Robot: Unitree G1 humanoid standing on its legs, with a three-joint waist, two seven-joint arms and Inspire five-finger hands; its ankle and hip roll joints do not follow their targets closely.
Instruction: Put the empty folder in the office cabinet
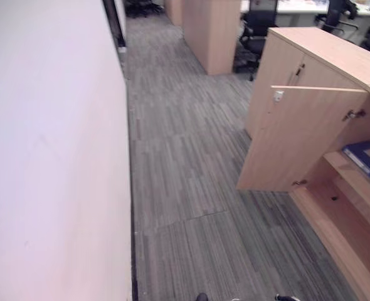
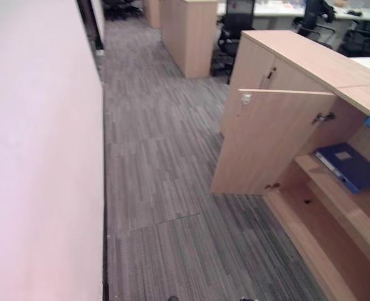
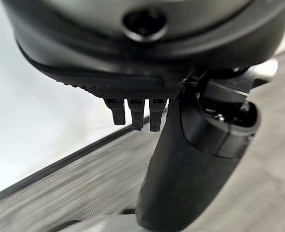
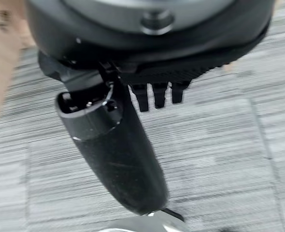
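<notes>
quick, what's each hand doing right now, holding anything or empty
Left hand: open, fingers relaxed, holding nothing, above the carpet.
Right hand: open, fingers relaxed, holding nothing, above the carpet.

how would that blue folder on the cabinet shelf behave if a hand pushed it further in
The blue folder lies flat on the shelf, so it would probably slide rather than tip. Its straight edges and boxy spine suggest a stiff cover that should not flop. The smooth wood likely gives little grip, so a push off-centre may swing it round.
</notes>
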